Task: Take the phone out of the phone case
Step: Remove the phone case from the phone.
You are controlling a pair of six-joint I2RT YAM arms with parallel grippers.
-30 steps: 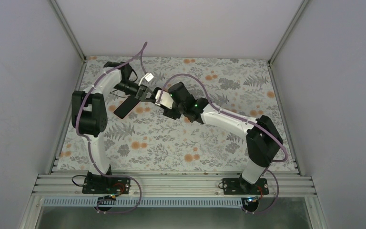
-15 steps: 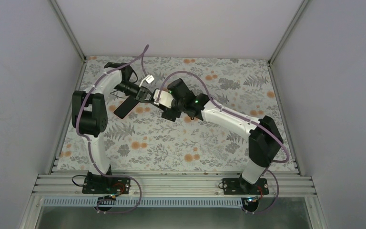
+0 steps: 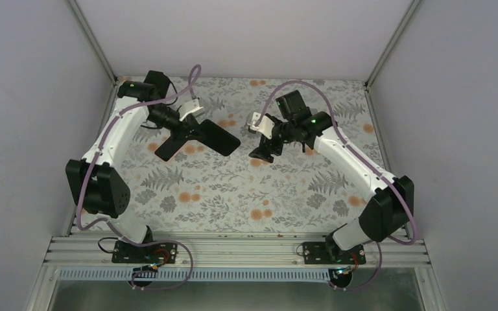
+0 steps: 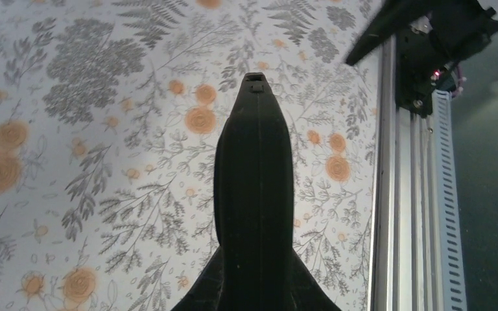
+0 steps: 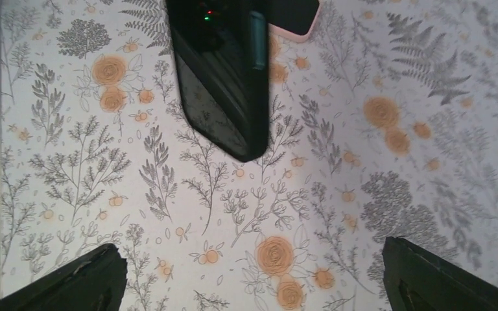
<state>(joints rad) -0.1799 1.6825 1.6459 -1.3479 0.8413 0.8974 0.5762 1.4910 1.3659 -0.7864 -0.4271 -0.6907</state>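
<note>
My left gripper (image 3: pixel 193 129) is shut on one end of a glossy black phone (image 3: pixel 217 138), which it holds above the cloth. In the left wrist view the phone (image 4: pixel 254 188) runs edge-on straight out from between the jaws of the left gripper (image 4: pixel 254 295). The right wrist view shows its shiny face (image 5: pixel 220 84). A flat black phone case (image 3: pixel 170 148) with a pink rim (image 5: pixel 296 19) lies on the cloth under and behind it. My right gripper (image 3: pixel 264 150) hangs open to the right of the phone, its fingers (image 5: pixel 87 282) wide apart over bare cloth, gripper (image 5: pixel 253 275) holding nothing.
The floral tablecloth (image 3: pixel 246 194) covers the whole work area, walled in by white panels. An aluminium rail (image 4: pixel 402 214) and the arm bases run along the near edge.
The right gripper opened, let go and pulled back to the right. The left gripper shut on the phone and keeps it alone. The case on the cloth has not moved.
</note>
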